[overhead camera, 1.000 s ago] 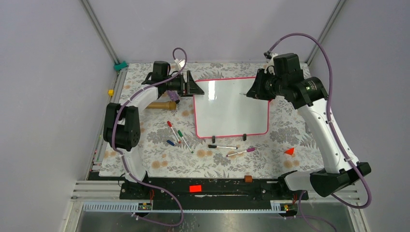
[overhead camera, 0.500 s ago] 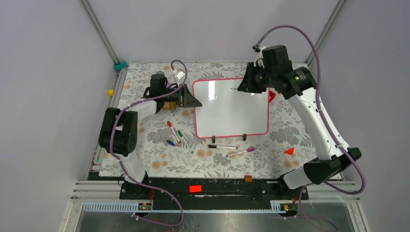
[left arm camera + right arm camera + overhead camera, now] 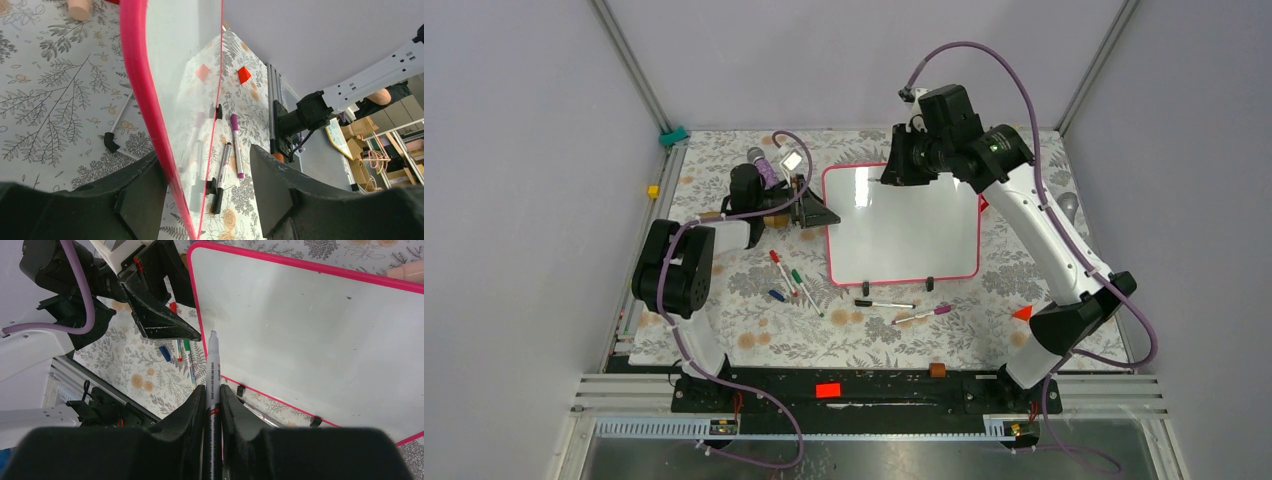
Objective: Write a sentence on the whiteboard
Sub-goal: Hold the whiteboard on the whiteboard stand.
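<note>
The whiteboard (image 3: 904, 225), white with a pink rim and two black clip feet, is in the middle of the table, and its face is blank. My left gripper (image 3: 817, 212) is open at the board's left edge. In the left wrist view the pink rim (image 3: 140, 75) runs between the spread fingers (image 3: 207, 185), close to the left one. My right gripper (image 3: 894, 168) is over the middle of the board's top edge, shut on a white marker (image 3: 212, 375). The marker's tip points at the board's left edge (image 3: 320, 325).
Red, green and blue markers (image 3: 786, 275) lie left of the board. A black marker (image 3: 884, 303) and a purple one (image 3: 921, 315) lie in front of it. A red triangle (image 3: 1023, 313) is at the right. A wooden piece (image 3: 754, 217) lies under the left arm.
My right arm has swung left along the board's far edge, from near its top right corner to about the middle, still holding the marker. The left gripper shifted slightly at the board's left edge.
</note>
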`<action>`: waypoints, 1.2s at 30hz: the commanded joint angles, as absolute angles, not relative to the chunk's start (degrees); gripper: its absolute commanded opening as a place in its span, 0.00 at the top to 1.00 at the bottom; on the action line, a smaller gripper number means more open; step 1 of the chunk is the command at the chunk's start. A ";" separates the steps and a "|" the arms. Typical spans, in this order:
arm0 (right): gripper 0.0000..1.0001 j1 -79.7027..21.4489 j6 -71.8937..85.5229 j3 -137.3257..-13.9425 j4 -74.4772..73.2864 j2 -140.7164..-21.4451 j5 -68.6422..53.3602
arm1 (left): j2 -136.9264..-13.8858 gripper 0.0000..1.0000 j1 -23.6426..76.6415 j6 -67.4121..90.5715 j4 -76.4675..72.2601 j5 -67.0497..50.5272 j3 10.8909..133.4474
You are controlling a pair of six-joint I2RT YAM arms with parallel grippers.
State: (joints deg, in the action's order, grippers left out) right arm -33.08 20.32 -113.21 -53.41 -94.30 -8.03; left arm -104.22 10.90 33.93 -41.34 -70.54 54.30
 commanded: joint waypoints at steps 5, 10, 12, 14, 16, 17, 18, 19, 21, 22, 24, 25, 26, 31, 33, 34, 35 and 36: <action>1.00 -35.89 17.82 -115.36 -51.76 -95.89 -4.01 | -108.56 0.42 10.44 43.57 -67.49 -74.44 50.16; 1.00 -36.66 18.65 -114.03 -50.22 -95.56 -3.68 | -108.36 0.46 10.33 38.48 -60.69 -74.29 49.74; 1.00 -36.79 19.12 -112.81 -49.38 -95.03 -3.53 | -108.94 0.48 10.36 38.09 -60.77 -75.21 49.54; 1.00 -36.91 19.69 -111.64 -48.71 -94.22 -3.42 | -109.01 0.48 10.29 37.39 -59.78 -75.12 48.76; 1.00 -36.87 20.21 -111.32 -48.62 -93.89 -3.43 | -109.07 0.49 10.36 36.94 -59.02 -74.78 47.97; 1.00 -36.89 20.39 -111.20 -48.67 -93.62 -3.38 | -109.11 0.49 10.34 36.90 -58.90 -74.76 47.57; 1.00 -36.89 20.59 -111.11 -48.66 -93.31 -3.30 | -109.13 0.49 10.34 36.86 -58.93 -74.90 47.22; 1.00 -36.88 20.72 -110.96 -48.64 -92.97 -3.30 | -109.16 0.49 10.29 36.75 -59.27 -75.26 46.95; 1.00 -36.91 20.75 -110.85 -48.90 -92.58 -3.18 | -109.13 0.49 10.52 36.55 -60.36 -76.01 46.60; 1.00 -36.91 20.61 -110.91 -49.17 -92.45 -3.01 | -109.20 0.49 10.51 36.68 -60.98 -76.32 46.58; 1.00 -36.89 20.21 -110.79 -49.51 -92.30 -2.78 | -109.32 0.49 10.55 37.27 -61.50 -76.40 46.82; 1.00 -36.91 19.93 -110.75 -49.77 -92.26 -2.69 | -109.41 0.49 10.50 37.46 -61.72 -76.52 46.96; 1.00 -36.91 19.82 -110.68 -50.01 -92.21 -2.72 | -109.43 0.49 10.57 37.73 -62.34 -76.60 47.01; 1.00 -36.86 19.92 -111.23 -50.75 -92.29 -3.78 | -108.88 0.47 11.27 37.92 -61.18 -75.49 47.00; 1.00 -36.96 20.04 -111.61 -50.58 -92.40 -3.78 | -109.46 0.45 12.11 38.05 -59.17 -74.80 47.53; 1.00 -36.96 20.08 -111.90 -50.67 -92.52 -3.78 | -109.88 0.45 12.65 38.48 -59.03 -74.73 47.85; 1.00 -36.92 20.04 -112.18 -50.65 -92.73 -3.79 | -110.27 0.44 13.16 38.69 -59.09 -74.85 48.11; 1.00 -36.91 20.16 -112.56 -50.69 -92.85 -3.80 | -110.36 0.44 13.63 38.94 -59.21 -75.00 48.15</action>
